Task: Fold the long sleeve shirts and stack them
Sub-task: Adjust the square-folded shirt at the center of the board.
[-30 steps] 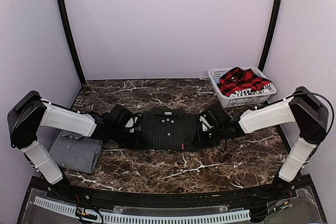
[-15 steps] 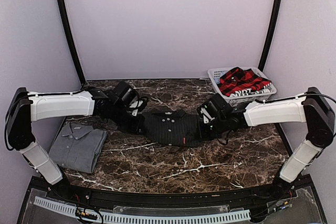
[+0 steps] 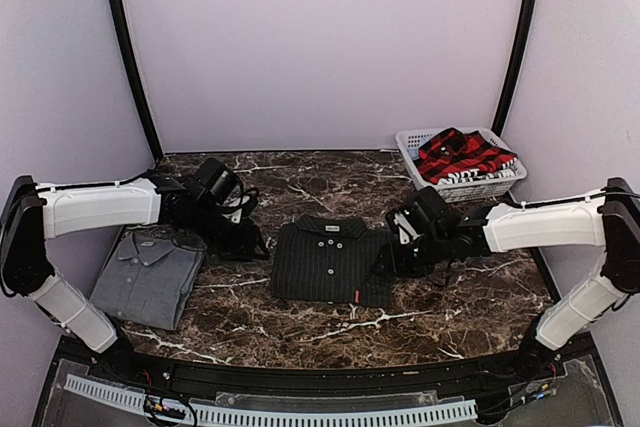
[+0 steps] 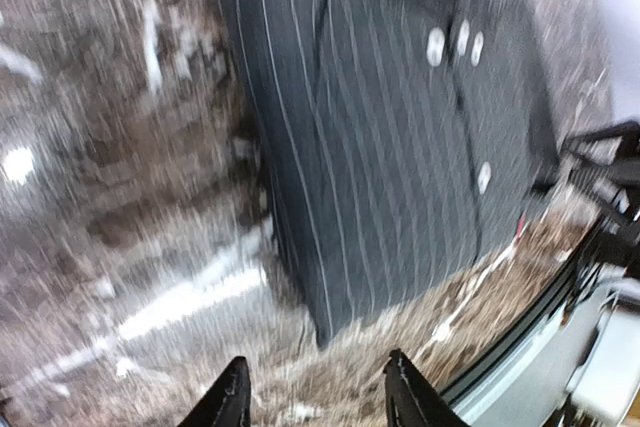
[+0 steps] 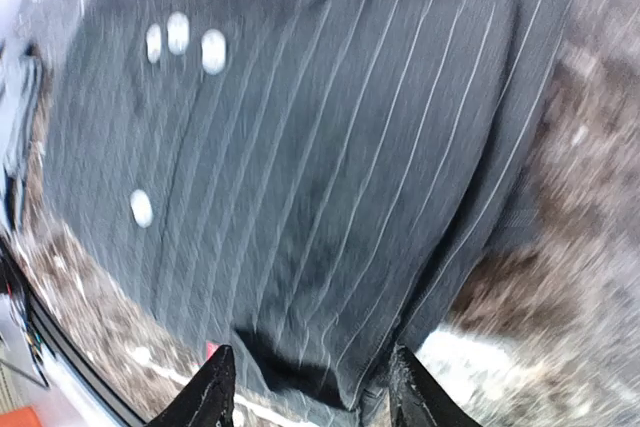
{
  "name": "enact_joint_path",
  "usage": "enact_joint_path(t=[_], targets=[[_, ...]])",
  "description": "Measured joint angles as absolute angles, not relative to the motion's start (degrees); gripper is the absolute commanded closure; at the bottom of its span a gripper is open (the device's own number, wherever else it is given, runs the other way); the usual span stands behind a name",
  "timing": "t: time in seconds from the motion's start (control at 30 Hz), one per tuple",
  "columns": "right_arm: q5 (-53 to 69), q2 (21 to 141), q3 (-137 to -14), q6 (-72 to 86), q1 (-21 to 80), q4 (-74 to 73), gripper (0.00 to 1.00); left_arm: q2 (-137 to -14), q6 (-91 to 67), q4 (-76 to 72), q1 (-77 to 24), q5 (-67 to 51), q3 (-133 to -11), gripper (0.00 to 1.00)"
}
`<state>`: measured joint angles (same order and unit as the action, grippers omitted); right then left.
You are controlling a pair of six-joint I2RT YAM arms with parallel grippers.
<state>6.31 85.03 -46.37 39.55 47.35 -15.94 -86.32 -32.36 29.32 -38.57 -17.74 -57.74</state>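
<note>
Left gripper (image 3: 252, 243): fingers (image 4: 232, 399) are seen spread apart with nothing between them; bare marble lies under the tips.
Right gripper (image 3: 386, 261): jaws are likewise parted and nothing is clamped; the tips are held over the shirt's edge.
Pinstriped shirt (image 3: 325, 262): folded to a rectangle and laid flat, collar and buttons up, it is found between the two grippers, just beside each.
Grey shirt (image 3: 150, 277): folded, it is placed under the left arm, outward of the left gripper and nearer the arm bases.
Plaid shirt (image 3: 460, 155): bunched in the basket (image 3: 470, 187), beyond the right gripper and well apart from it.
Table (image 3: 300, 325): dark marble, pale-veined.
Contact: touch between fingertips and cloth cannot be told; both wrist views are blurred.
</note>
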Motion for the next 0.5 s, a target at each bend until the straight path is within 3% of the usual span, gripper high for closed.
enact_joint_path(t=[0.17, 0.5], targets=[[5.5, 86.6, -49.7, 39.4, 41.8, -14.5, 0.56, -90.5, -32.4, 22.1, -33.2, -19.2, -61.6, 0.65], [4.2, 97.9, -56.5, 37.9, 36.0, -11.6, 0.62, -107.7, -32.1, 15.4, -32.4, -20.5, -70.5, 0.76]])
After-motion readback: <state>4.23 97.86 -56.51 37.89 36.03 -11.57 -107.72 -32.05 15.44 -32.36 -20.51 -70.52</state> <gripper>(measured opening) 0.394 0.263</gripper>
